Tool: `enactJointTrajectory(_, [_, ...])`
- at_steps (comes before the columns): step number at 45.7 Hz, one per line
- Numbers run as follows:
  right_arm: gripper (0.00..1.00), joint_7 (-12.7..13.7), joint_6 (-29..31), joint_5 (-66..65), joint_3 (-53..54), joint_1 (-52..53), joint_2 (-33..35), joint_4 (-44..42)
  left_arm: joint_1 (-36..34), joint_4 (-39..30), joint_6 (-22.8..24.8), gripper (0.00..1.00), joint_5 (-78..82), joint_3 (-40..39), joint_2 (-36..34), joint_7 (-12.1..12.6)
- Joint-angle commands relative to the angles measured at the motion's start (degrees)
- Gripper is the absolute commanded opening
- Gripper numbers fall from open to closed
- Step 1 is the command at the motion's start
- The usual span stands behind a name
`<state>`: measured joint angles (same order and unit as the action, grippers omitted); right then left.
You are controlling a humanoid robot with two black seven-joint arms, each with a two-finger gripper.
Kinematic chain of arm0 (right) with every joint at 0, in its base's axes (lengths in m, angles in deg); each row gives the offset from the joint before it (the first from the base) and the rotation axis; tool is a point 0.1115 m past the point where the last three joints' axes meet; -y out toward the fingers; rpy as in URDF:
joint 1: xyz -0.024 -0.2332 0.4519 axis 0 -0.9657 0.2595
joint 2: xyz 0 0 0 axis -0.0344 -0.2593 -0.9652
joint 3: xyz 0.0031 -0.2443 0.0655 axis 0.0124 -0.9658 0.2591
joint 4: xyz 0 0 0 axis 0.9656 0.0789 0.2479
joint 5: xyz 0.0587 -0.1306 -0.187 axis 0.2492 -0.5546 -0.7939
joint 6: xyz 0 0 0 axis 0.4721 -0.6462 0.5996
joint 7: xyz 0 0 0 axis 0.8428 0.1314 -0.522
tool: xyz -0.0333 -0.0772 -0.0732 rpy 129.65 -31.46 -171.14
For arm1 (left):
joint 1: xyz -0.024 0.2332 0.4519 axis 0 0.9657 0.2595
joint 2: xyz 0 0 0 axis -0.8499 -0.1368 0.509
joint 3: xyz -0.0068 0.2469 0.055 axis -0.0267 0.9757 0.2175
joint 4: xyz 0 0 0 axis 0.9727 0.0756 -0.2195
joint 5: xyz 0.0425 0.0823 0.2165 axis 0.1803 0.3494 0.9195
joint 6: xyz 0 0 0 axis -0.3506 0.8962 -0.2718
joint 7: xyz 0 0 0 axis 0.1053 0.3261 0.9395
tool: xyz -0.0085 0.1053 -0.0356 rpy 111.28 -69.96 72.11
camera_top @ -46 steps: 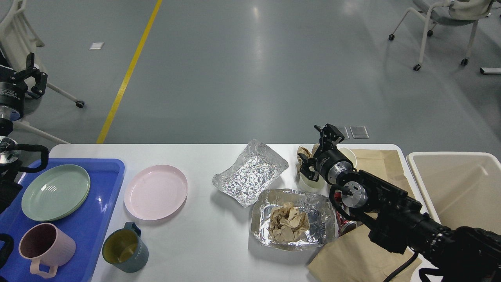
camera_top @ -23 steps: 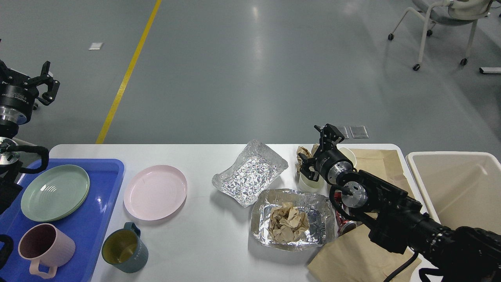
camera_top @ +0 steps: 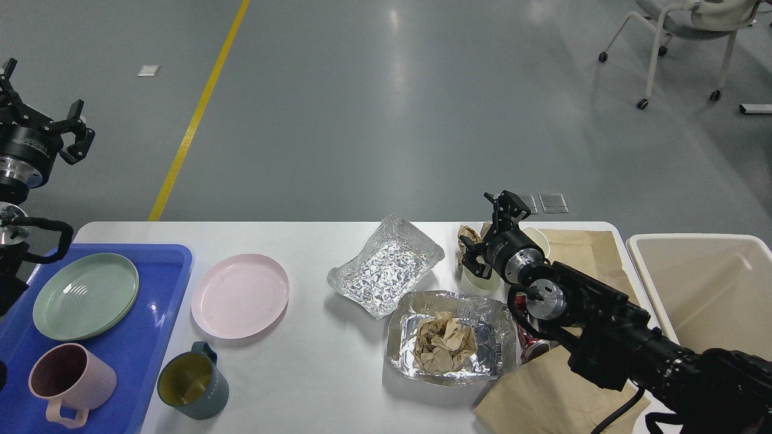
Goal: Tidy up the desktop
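Black right gripper is gaping empty over a paper cup on the desktop, which is running left-right.

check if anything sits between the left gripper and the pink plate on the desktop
Nothing visible does. The left gripper hangs open, high off the far-left edge; the pink plate lies bare on the desktop, beside the blue tray.

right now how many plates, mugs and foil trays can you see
plates: 2, green plate and pink plate
mugs: 2, pink mug and grey-blue mug
foil trays: 2, empty foil tray and foil tray with crumpled paper
total: 6
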<state>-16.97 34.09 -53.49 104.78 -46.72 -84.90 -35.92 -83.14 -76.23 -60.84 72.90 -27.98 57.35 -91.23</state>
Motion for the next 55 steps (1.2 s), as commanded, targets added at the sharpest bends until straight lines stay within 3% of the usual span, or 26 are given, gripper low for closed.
enactJointTrajectory(1, [1.0, 0.0, 0.0, 0.0, 0.0, 0.0, 0.0, 0.0, -3.4, 0.0, 0.3, 0.97, -0.1, 14.2, -4.3, 0.2])
enactJointTrajectory(9, [1.0, 0.0, 0.0, 0.0, 0.0, 0.0, 0.0, 0.0, -11.1, 0.0, 1.8, 0.97, 0.2, 41.1, -8.9, 0.7])
enactJointTrajectory(16, [1.0, 0.0, 0.0, 0.0, 0.0, 0.0, 0.0, 0.0, -17.4, 0.0, 9.1, 0.97, 0.1, 60.8, -10.7, 0.9])
enactJointTrajectory(23, [1.0, 0.0, 0.0, 0.0, 0.0, 0.0, 0.0, 0.0, -22.7, 0.0, 11.3, 0.97, 0.2, 67.9, -11.0, 0.9])
enactJointTrajectory(30, [1.0, 0.0, 0.0, 0.0, 0.0, 0.0, 0.0, 0.0, -23.3, -0.5, 13.7, 0.97, 0.3, 73.3, -10.9, 0.9])
enactJointTrajectory(45, [1.0, 0.0, 0.0, 0.0, 0.0, 0.0, 0.0, 0.0, -28.9, -6.4, 17.1, 0.96, 0.4, 104.1, -9.2, 0.8])
enactJointTrajectory(50, [1.0, 0.0, 0.0, 0.0, 0.0, 0.0, 0.0, 0.0, -30.7, -8.4, 21.8, 0.97, 0.5, 109.9, -7.0, 0.9])
enactJointTrajectory(55, [1.0, 0.0, 0.0, 0.0, 0.0, 0.0, 0.0, 0.0, -32.2, -8.9, 30.5, 0.97, 0.6, 114.2, -5.9, 1.0])
